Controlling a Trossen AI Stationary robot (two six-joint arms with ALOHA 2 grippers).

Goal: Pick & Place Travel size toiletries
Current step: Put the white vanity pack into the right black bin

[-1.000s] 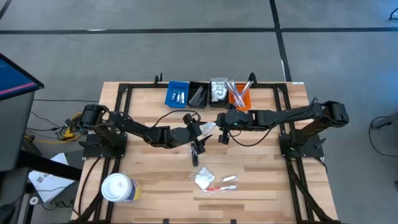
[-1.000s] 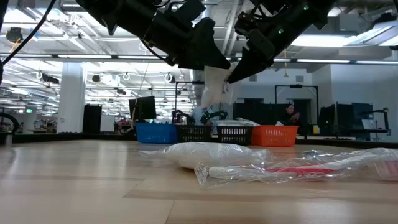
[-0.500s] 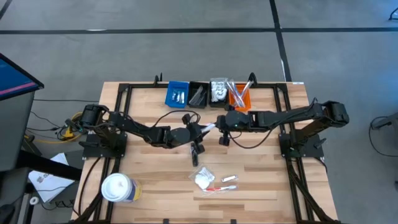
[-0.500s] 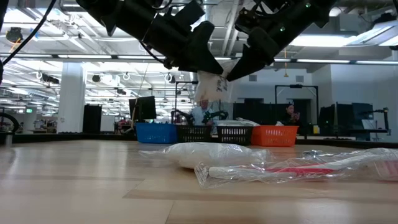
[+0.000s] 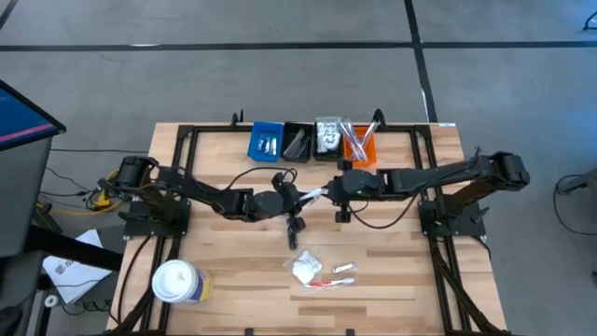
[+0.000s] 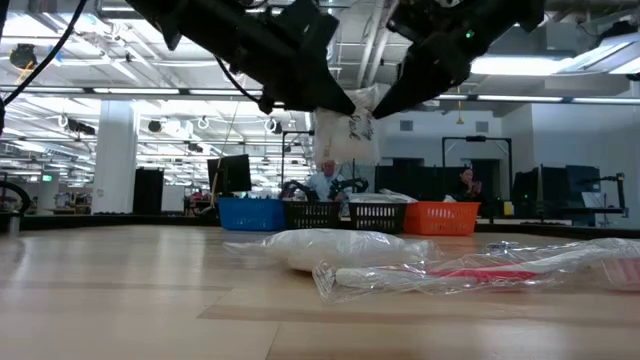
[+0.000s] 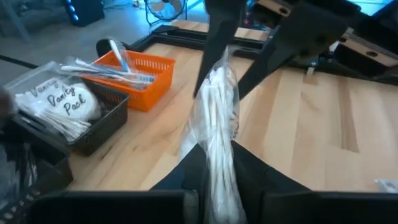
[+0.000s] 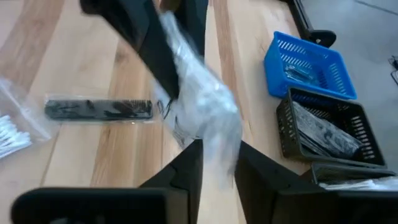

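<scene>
Above the comb (image 5: pixel 296 227) mid-bench, your left gripper (image 5: pixel 300 197) and right gripper (image 5: pixel 328 194) met, the right with fingers opening, the left with fingers pinched on one clear sachet (image 6: pixel 345 135) held off the bench (image 5: pixel 224 261) between them.

The clear sachet (image 8: pixel 199 118) looks blurry in the right wrist view. From above, the arms hide most of it. The things in the blue bin (image 5: pixel 267 141) are too small to tell. The white tub (image 5: pixel 177 283) is in full view.
</scene>
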